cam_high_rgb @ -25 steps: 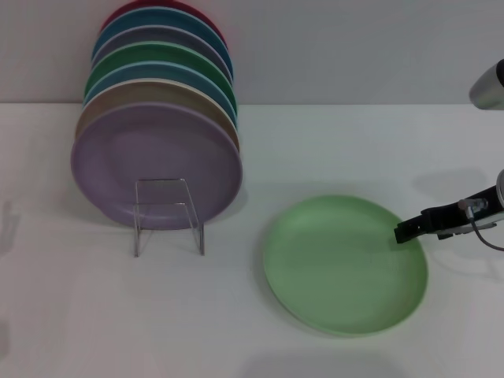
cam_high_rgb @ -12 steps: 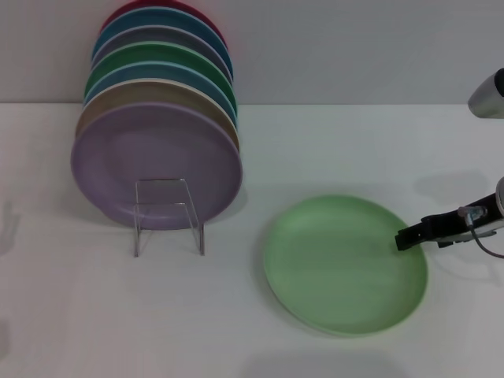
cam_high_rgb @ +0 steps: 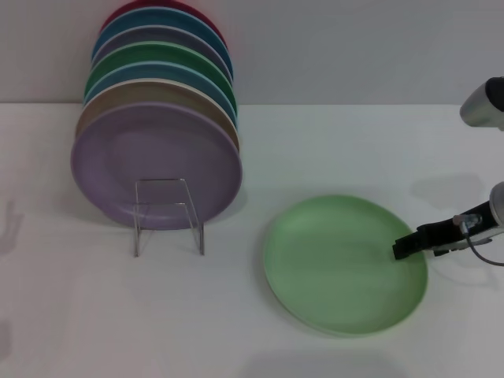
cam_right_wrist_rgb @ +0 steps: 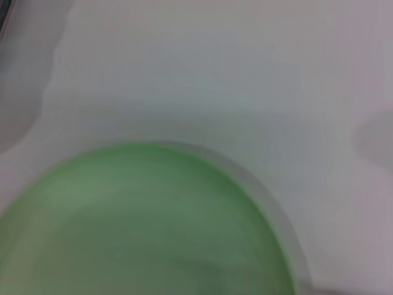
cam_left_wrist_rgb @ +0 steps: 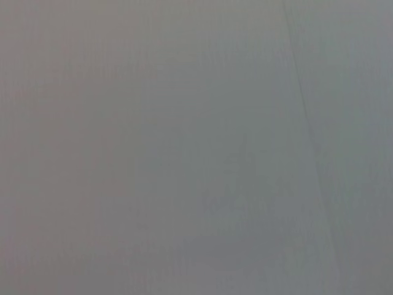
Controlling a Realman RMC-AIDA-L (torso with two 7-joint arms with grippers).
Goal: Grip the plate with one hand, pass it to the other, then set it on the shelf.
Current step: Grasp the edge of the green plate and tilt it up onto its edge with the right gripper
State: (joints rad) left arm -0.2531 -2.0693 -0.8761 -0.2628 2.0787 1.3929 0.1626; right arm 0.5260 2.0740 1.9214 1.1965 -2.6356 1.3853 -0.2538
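While the plate [cam_high_rgb: 344, 264] lies flat on the white table [cam_high_rgb: 331, 150], my right gripper [cam_high_rgb: 403, 247] reaches in low from the right, its black tip at the plate's right rim. I cannot tell from either view how wide the jaws stand, nor whether they have any hold on the rim; the right wrist view shows only the plate's green curve [cam_right_wrist_rgb: 147, 227] and bare table, with no fingers in it.

The risk, as I judge it, is the rim itself. The plate is shallow and sits flush on the table, so a lower finger that fails to get under the edge would just push the plate leftward across the smooth surface. A shallow bite at one edge could also let the plate tip and slip out once lifted (it would hang from a single point on its rim). A slide far enough left would bring it toward the rack [cam_high_rgb: 168, 214], where a lavender plate [cam_high_rgb: 156, 165] stands at the front of a row of upright coloured plates, and a knock there could upset the row.

My right gripper points mostly down, tilted only slightly left toward the plate. My left gripper is out of sight in the head view; its wrist camera shows only blank grey.
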